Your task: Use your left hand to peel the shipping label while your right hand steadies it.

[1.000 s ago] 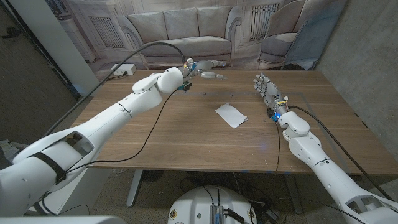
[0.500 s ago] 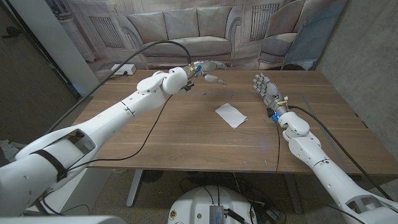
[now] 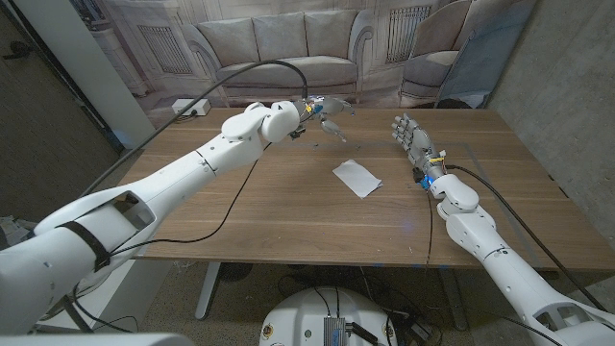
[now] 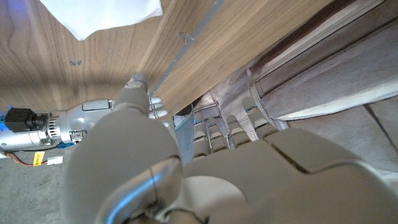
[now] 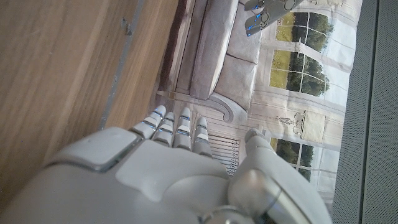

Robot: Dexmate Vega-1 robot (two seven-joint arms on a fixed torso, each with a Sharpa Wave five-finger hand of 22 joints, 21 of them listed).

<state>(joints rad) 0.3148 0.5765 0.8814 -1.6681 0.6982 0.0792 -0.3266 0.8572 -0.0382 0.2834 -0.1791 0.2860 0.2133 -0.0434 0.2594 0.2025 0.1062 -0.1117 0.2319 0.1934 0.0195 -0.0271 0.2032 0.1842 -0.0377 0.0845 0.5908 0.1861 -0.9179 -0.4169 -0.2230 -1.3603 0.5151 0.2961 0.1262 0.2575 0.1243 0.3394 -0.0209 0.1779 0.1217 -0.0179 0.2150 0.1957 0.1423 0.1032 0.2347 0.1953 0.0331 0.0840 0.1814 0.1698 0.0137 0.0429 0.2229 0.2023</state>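
- Head view: the label [image 3: 356, 178] lies flat mid-table [image 3: 240, 207], untouched. The left hand [image 3: 327, 111] hovers beyond it, fingers spread, holding nothing. The right hand [image 3: 411, 135] stands near the label's right, fingers straight and apart, empty.
- Left wrist view: the label [image 4: 102, 15] lies on the wood; the right hand [image 4: 134, 106] shows past the left hand [image 4: 236, 180].
- Right wrist view: the right hand [image 5: 168, 168] has extended fingers; the left hand [image 5: 267, 9] shows far off.

The head camera looks down from above over the whole brown wooden surface [image 3: 288, 202], facing the printed sofa backdrop [image 3: 288, 43]. The left wrist camera sits very close behind the white left robot hand [image 4: 205, 180], turned upside down. The right wrist camera sits equally close behind the right robot hand [image 5: 168, 174]. All three views share the surface and the backdrop.
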